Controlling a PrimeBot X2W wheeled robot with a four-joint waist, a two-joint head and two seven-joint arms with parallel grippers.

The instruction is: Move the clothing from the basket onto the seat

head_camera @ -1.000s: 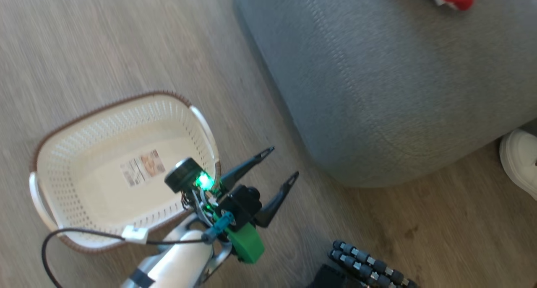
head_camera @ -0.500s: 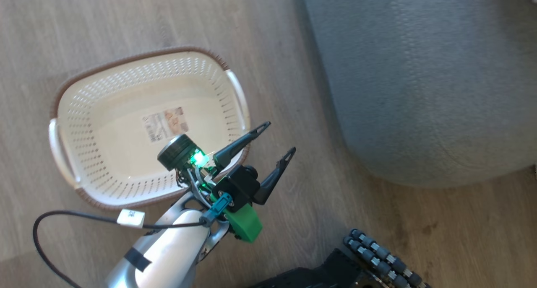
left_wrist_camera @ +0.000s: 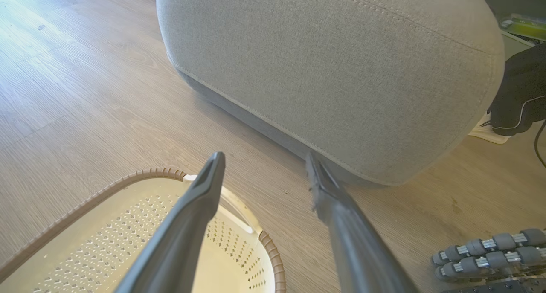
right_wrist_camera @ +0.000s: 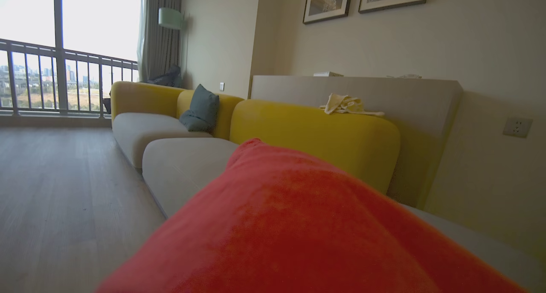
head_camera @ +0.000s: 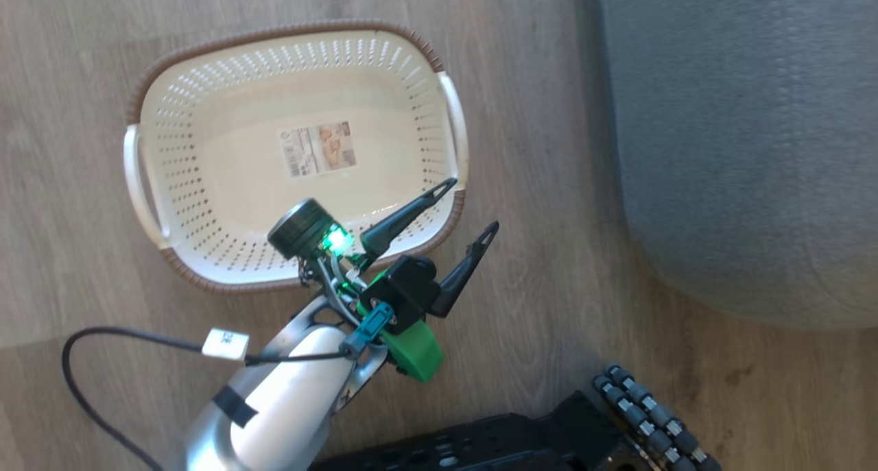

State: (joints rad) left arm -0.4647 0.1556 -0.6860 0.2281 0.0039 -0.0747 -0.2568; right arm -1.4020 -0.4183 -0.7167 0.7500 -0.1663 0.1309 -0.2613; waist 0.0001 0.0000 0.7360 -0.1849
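The cream basket (head_camera: 295, 29) with its brown rim stands on the wood floor, holding nothing but the label sticker (head_camera: 319, 149) on its floor. My left gripper (head_camera: 471, 204) hovers open above the basket's near right rim, one finger over the rim and the other over the floor; its wrist view shows the same rim (left_wrist_camera: 145, 175) under the spread fingers (left_wrist_camera: 263, 155). The grey seat (head_camera: 741, 149) lies to the right, its rounded corner (left_wrist_camera: 332, 71) just beyond the fingers. Red clothing (right_wrist_camera: 290, 224) covers the right gripper's fingers, above the seat (right_wrist_camera: 183, 165); any grip is hidden.
My dark base with its rollers (head_camera: 645, 409) sits at the bottom right, near the seat's corner. A black cable (head_camera: 89, 341) loops from the left forearm. Yellow backrests (right_wrist_camera: 315, 131) and a grey-blue cushion (right_wrist_camera: 200, 109) line the sofa. A person's dark-trousered leg (left_wrist_camera: 518, 97) is beside the seat.
The head camera has swung, so the basket now sits higher and nearer the middle, the seat slid right, and the red clothing on it left the view. The left gripper stays open.
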